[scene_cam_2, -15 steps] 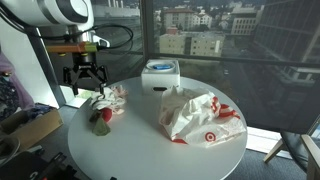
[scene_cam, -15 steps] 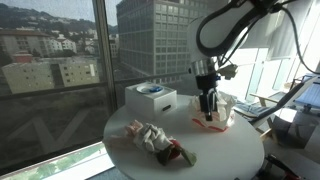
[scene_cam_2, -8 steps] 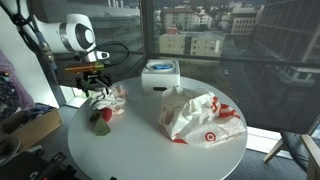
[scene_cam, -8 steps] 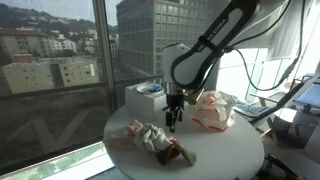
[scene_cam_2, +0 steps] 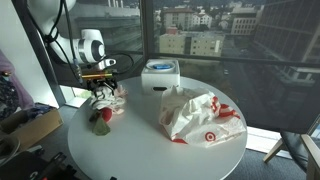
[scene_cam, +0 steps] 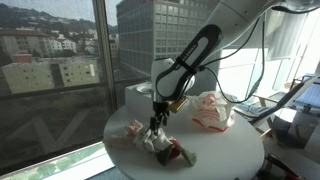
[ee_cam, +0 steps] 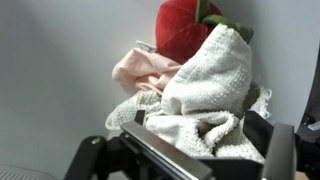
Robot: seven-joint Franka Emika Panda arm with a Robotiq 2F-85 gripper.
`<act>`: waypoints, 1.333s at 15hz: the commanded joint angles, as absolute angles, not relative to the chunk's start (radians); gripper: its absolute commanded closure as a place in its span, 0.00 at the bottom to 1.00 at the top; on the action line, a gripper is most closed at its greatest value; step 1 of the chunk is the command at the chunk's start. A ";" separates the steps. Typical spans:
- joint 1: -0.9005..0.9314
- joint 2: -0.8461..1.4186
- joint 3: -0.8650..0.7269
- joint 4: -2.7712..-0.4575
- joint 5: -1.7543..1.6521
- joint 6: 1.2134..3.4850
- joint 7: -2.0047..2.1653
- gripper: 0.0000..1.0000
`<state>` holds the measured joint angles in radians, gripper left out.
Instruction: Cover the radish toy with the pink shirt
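Note:
The red radish toy with green leaves lies on the round white table, also seen in both exterior views. A pale pink shirt lies crumpled against it, under a white towel. In the exterior views the cloth pile sits beside the radish. My gripper is down on this pile. Its jaws stand wide apart with the white towel bunched between the fingers. The radish is partly hidden behind the cloth.
A white box with a blue top stands at the table's back. A crumpled white plastic bag with red marks lies on the other side of the table. A window runs behind the table.
My arm has moved a short way to the cloth pile and lowered onto it. The cloths and radish have not moved.

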<state>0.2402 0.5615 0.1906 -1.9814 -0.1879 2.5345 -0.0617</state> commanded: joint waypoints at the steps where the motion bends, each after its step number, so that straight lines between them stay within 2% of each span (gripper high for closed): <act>1: 0.265 0.677 0.188 -1.863 -0.184 2.566 -0.085 0.00; 2: 0.279 0.694 0.182 -1.844 -0.196 2.570 -0.081 0.00; 3: 0.290 0.705 0.181 -1.826 -0.202 2.564 -0.084 0.25; 4: 0.294 0.715 0.186 -1.810 -0.198 2.560 -0.091 0.26; 5: 0.300 0.720 0.188 -1.802 -0.196 2.560 -0.093 0.32; 12: 0.343 0.722 0.164 -1.798 -0.232 2.500 -0.109 0.88; 16: 0.430 0.699 0.054 -1.766 -0.408 2.492 -0.053 0.96; 17: 0.444 0.698 0.026 -1.748 -0.450 2.489 -0.036 0.93; 20: 0.463 0.697 -0.048 -1.690 -0.549 2.471 0.016 0.91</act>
<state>0.4319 0.7072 0.0236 -1.7511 -0.4627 2.5091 -0.0369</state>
